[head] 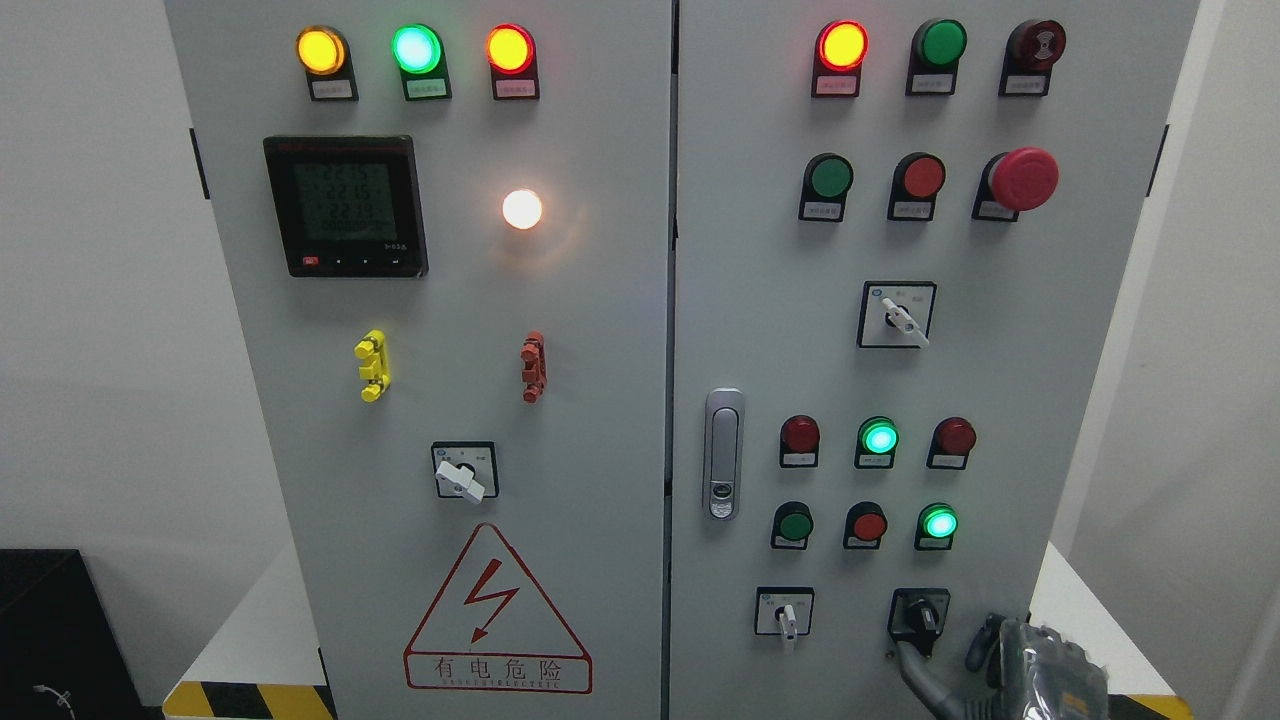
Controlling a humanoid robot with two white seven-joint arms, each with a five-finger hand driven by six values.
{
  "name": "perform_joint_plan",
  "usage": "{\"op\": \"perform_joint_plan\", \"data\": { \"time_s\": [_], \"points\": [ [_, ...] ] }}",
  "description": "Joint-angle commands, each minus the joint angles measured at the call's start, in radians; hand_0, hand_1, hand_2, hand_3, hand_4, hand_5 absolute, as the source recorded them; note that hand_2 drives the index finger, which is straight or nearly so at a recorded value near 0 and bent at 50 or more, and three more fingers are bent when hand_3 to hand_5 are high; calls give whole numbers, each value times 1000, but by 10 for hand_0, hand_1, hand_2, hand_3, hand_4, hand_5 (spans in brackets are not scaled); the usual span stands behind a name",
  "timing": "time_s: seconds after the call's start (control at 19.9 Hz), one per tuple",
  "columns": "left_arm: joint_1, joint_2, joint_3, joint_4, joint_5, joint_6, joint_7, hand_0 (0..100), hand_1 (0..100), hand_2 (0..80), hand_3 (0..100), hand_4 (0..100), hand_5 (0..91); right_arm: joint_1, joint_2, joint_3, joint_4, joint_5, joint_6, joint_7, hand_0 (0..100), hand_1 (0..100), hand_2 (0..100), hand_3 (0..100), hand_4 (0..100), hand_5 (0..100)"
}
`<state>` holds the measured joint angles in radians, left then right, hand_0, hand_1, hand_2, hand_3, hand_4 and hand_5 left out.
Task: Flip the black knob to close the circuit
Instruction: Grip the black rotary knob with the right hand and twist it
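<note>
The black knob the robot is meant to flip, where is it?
In the head view, the black knob sits at the right door's bottom right, right of a white-handled switch, with the right hand just beside it.

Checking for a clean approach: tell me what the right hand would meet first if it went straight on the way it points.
Probably the black knob: the right hand points up-left, one of its fingers just below the knob. Depth is unclear.

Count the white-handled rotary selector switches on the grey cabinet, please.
3: one white-handled rotary selector switch on the left door above the warning triangle, one mid-right door, one lower right door. None seem hidden.
</note>
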<state>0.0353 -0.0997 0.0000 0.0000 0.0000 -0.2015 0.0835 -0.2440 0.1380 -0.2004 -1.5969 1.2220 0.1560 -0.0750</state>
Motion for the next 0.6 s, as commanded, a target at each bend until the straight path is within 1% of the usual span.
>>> {"op": "perform_joint_plan", "data": {
  "time_s": [0.0,0.35,0.55],
  "points": [
    [0,0,-20,21,-21,1,1,0,0,0,0,0,0,-6,0,-10,8,-3,-1,-2,0,294,739,901,724,734],
    [0,0,-20,21,-21,1,1,0,0,0,0,0,0,-6,0,-11,5,-4,-1,-2,0,290,738,901,724,734],
    [0,0,-20,21,-20,1,1,0,0,0,0,0,0,-8,0,-25,6,-7,-3,-3,0,289,739,901,724,734]
  ]
}}
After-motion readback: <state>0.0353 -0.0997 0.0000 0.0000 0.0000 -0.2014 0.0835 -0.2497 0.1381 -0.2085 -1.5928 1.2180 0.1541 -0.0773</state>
